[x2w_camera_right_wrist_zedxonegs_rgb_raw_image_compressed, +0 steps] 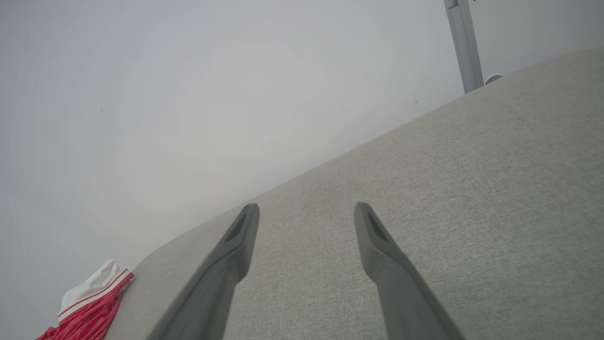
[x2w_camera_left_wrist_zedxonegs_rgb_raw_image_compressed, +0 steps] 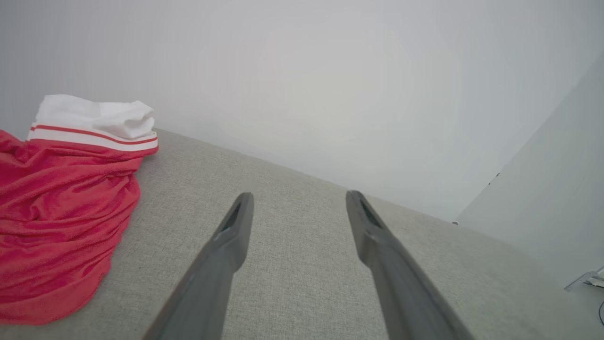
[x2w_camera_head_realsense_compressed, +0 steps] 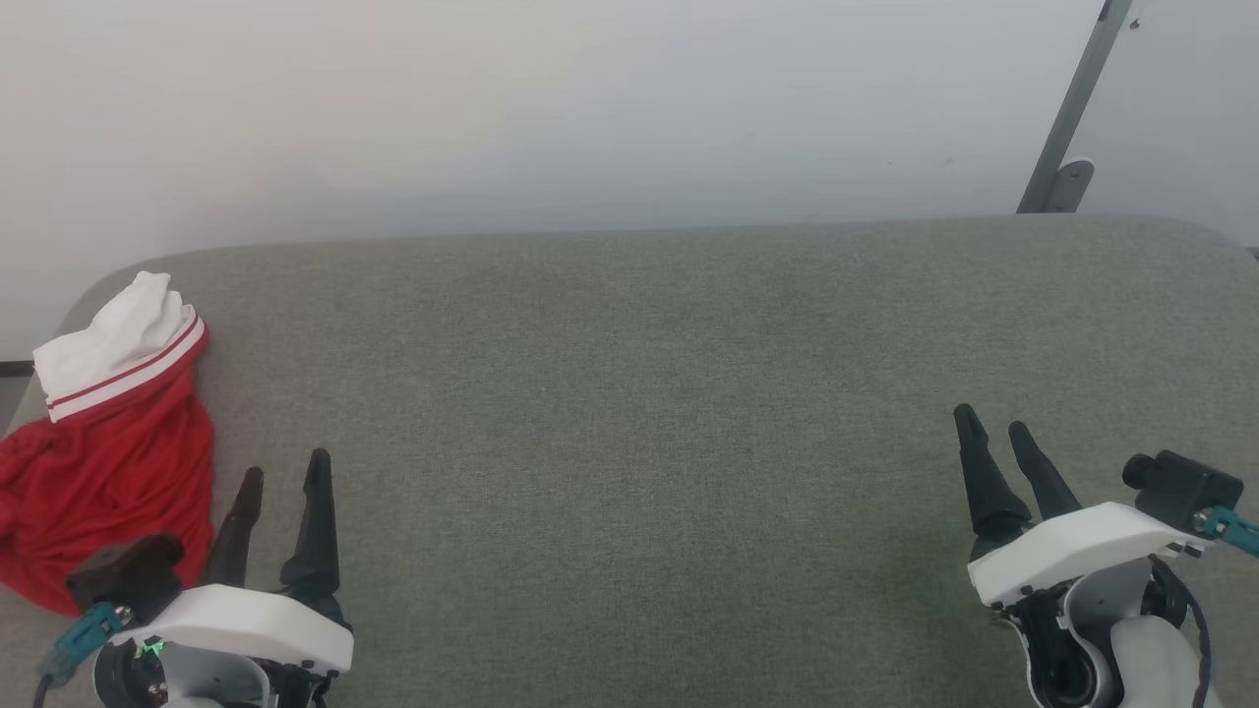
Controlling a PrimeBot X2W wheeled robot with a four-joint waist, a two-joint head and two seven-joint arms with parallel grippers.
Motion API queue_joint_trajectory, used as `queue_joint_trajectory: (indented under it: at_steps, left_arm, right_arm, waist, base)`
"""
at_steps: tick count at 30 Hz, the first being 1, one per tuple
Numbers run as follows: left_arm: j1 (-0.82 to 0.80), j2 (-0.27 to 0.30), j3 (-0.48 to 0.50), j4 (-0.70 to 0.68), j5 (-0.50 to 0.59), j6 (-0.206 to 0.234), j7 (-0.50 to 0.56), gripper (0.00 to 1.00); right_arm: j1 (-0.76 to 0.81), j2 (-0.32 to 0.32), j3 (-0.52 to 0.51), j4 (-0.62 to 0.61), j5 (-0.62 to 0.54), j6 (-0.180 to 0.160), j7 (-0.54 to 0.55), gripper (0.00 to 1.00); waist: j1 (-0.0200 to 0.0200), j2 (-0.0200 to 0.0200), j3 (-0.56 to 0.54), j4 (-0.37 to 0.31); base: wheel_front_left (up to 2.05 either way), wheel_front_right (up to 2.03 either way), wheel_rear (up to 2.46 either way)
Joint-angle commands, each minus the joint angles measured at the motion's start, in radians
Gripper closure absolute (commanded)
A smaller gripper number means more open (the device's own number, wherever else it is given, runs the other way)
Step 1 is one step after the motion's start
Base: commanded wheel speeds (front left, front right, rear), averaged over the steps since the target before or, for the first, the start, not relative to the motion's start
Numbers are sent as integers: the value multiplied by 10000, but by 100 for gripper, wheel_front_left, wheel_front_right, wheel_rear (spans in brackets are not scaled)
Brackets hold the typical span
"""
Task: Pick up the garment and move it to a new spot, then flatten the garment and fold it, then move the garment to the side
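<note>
While the garment point(x2w_camera_head_realsense_compressed: 108, 462) lies crumpled at the left edge of the fabric surface point(x2w_camera_head_realsense_compressed: 629, 393), left gripper point(x2w_camera_head_realsense_compressed: 285, 464) and right gripper point(x2w_camera_head_realsense_compressed: 991, 420) gape empty; every step seems left.

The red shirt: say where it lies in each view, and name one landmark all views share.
Head view: shirt at the far left edge, bunched on the grey cushion.
Left wrist view: shirt on the left side, white sleeve uppermost.
Right wrist view: shirt in the bottom left corner.
Shared landmark: the cushion's far edge against the white wall.
</note>
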Motion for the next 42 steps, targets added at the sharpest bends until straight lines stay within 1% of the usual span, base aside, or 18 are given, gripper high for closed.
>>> queue_joint_trajectory:
  at_steps: [1,11,24,28,42]
  left_arm:
    - [-32,54,38,-123,197,-84,-78,0]
    - [79,60,58,-264,1156,-231,-326,0]
    - [227,143,113,-271,2285,-311,-641,0]
    - [266,231,41,-184,2473,-420,-724,0]
    - [292,382,50,-24,3200,-490,-967,0]
  right_arm:
    - [-132,7,-18,-95,-180,6,-65,0]
    - [-120,38,6,-163,-1081,7,-181,0]
    - [0,72,49,-174,-2168,8,-325,0]
    - [18,85,29,-190,-2424,8,-371,0]
    - [-2,117,31,-231,-3249,9,-514,0]
  waist:
    - [0,0,-2,-2]
    - [0,0,-32,-16]
    - [0,0,-65,-42]
    - [0,0,-68,-45]
    - [0,0,-80,-60]
  base:
    - [0,0,0]
    - [0,0,0]
    - [0,0,0]
    - [0,0,0]
    - [0,0,0]
